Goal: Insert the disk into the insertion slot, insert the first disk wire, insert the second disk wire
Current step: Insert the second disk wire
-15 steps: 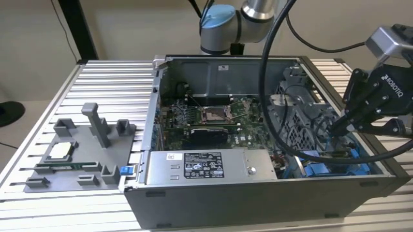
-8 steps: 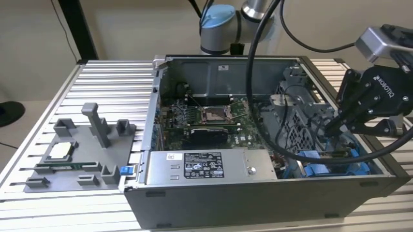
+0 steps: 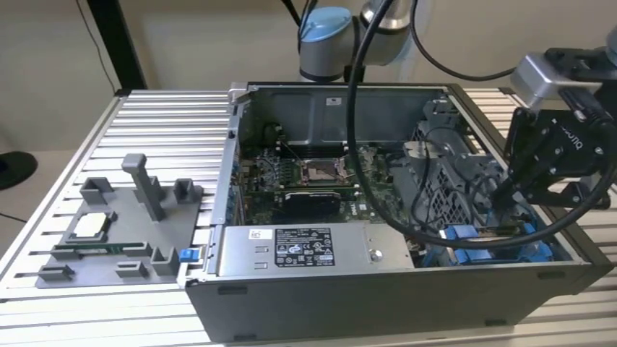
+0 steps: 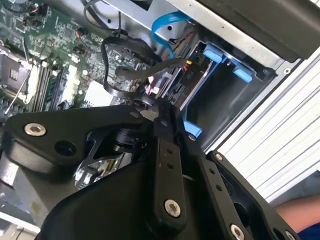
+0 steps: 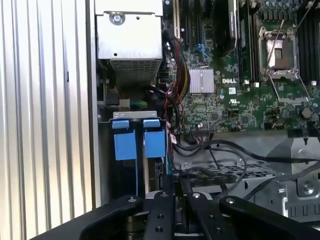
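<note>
The disk [image 5: 155, 142], in its blue carrier, stands inside the insertion slot [image 3: 492, 242] at the front corner of the open computer case, on the exterior view's right. My gripper [image 3: 503, 201] reaches down into that corner, right over the disk's connector end [image 4: 187, 82]. Its fingers [image 5: 170, 192] stand close together, shut on the end of a black disk wire [image 4: 111, 82] that loops back over the motherboard. Another black wire [image 4: 150, 67] runs flat to the disk's end. A light blue cable [image 4: 162, 30] curves above the bay. What lies under my gripper [image 4: 150, 102] is only partly hidden.
A second blue carrier clip [image 5: 125, 140] sits beside the disk. The grey power-supply box [image 3: 299, 249] and perforated cage [image 3: 453, 181] flank the bay. Motherboard [image 3: 308, 177] fills the case floor. A grey fixture [image 3: 126, 231] stands on the slatted table at the exterior view's left.
</note>
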Available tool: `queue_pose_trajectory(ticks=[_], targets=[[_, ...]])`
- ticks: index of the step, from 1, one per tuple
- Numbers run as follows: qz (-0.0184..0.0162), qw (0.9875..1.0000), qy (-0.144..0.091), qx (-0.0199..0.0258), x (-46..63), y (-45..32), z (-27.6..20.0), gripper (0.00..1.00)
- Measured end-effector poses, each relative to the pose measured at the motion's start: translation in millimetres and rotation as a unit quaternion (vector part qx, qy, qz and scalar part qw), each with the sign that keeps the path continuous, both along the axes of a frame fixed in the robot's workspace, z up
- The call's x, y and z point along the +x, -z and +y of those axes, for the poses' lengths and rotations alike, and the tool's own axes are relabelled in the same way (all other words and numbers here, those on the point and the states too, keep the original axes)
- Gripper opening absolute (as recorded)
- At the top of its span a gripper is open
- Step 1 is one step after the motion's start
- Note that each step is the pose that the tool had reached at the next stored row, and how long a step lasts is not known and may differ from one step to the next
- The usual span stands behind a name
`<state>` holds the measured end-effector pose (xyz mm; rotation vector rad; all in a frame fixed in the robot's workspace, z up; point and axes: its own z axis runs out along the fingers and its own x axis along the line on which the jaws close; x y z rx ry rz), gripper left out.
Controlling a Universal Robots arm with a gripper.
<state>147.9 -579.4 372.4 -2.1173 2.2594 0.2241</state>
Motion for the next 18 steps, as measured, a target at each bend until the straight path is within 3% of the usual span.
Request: queue_pose_trajectory(ticks=[3,6,8,13,18], targets=[[-0.0145,0.9999,0.0,-0.0066,-2.0,0.1,0.0,0.0],[-0.0221,0.9996,0.0,-0.0151,-3.0,0.3,0.0,0.0],[-0.0237,0.9995,0.0,-0.0193,-3.1,0.5,0.0,0.0],[-0.0242,0.9995,0.0,-0.0196,-3.4,0.5,0.0,0.0],[-0.0253,0.9994,-0.001,-0.0256,-3.6,1.7,0.0,0.0]])
